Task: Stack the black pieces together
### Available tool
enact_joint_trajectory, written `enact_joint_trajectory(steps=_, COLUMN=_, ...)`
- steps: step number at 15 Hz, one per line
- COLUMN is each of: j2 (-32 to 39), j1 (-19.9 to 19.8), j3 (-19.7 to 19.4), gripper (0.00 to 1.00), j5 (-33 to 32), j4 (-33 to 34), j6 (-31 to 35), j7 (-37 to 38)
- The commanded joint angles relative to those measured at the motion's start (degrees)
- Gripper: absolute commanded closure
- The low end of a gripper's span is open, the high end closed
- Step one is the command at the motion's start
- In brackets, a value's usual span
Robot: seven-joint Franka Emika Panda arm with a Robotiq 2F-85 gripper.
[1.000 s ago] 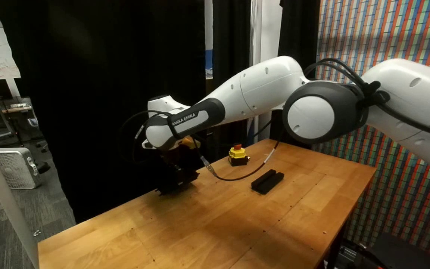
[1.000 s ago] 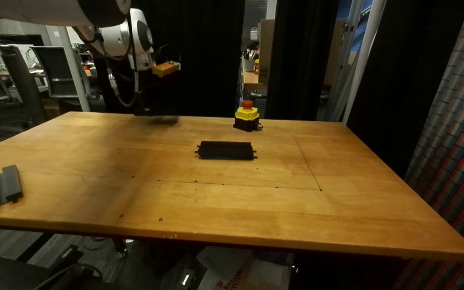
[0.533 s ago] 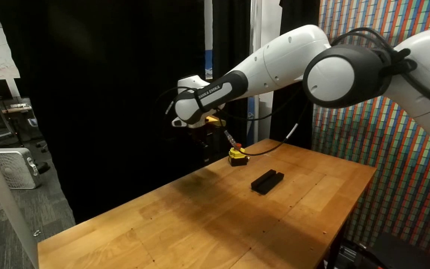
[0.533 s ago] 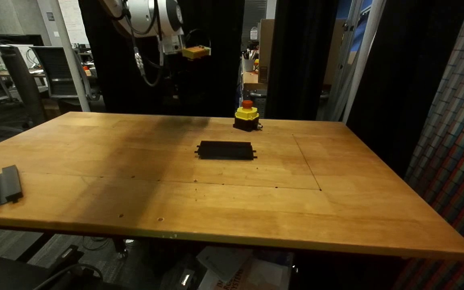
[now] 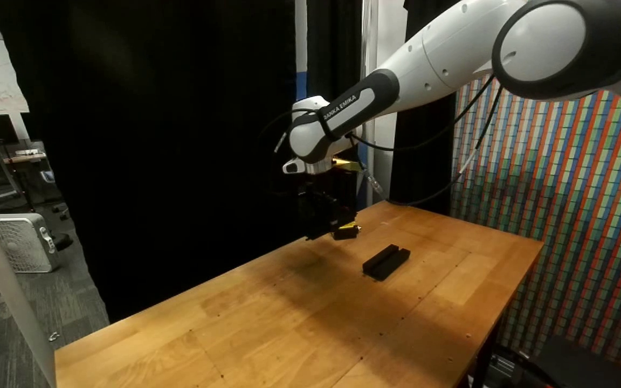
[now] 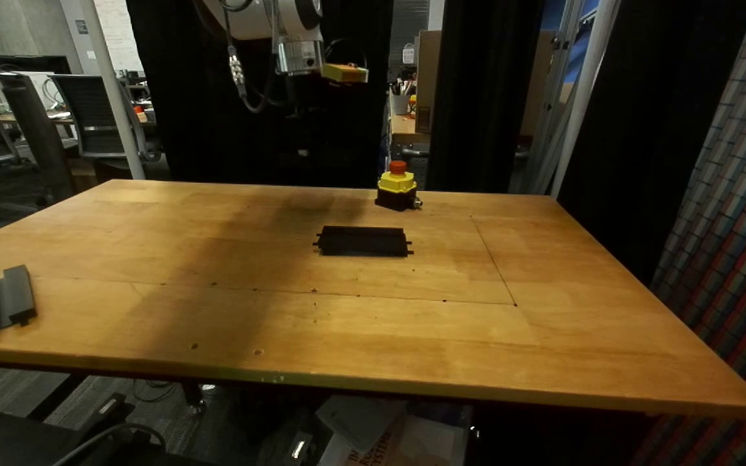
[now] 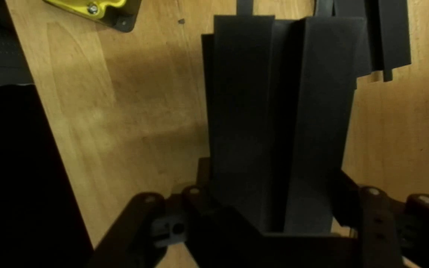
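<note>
The step in hand, as I judge it, is bringing one grooved black piece over to another: in the wrist view the gripper (image 7: 274,197) is clamped across the held grooved piece (image 7: 244,111), a finger on each side. In an exterior view – near, far, left and right follow this one – the mid-table grooved piece (image 6: 363,242) lies flat, its groove running left to right, and is probably the base. The near-left grooved piece (image 6: 1,301) sits well apart from it, close to the near edge, so the stack is not yet made.

The next move calls for a shift nearer and somewhat right, a slight turn, since the two grooves slant a little differently, then a level descent with ridges lined up. How the pieces should seat I cannot tell.

The load hangs by the far edge of the wooden table (image 6: 476,343), dark against the black curtain (image 5: 165,161). The emergency-stop button (image 6: 397,188) stands near the mid-table piece on its far side – swinging low and far right could knock it. More wood shows toward the near edge, probably the safer side for corrections.
</note>
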Motion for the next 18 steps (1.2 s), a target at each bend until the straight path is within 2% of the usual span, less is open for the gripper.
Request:
enact_joint_trajectory(steps=1, j2=-8.2, j1=-2.2, j3=0.4, gripper=0.54, j5=0.2, j4=-11.3, j6=4.3, j7=-3.5)
enact_joint_trajectory(steps=9, j2=-16.1, j1=-6.3, j3=-1.1, gripper=0.54, j5=0.7, j4=-25.3, j6=12.0, j7=-11.9)
enact_joint_trajectory(steps=18, j2=-15.9, j1=-7.0, j3=-2.7, gripper=0.54, j5=0.5, j4=-30.0, j6=16.7, j7=-17.3)
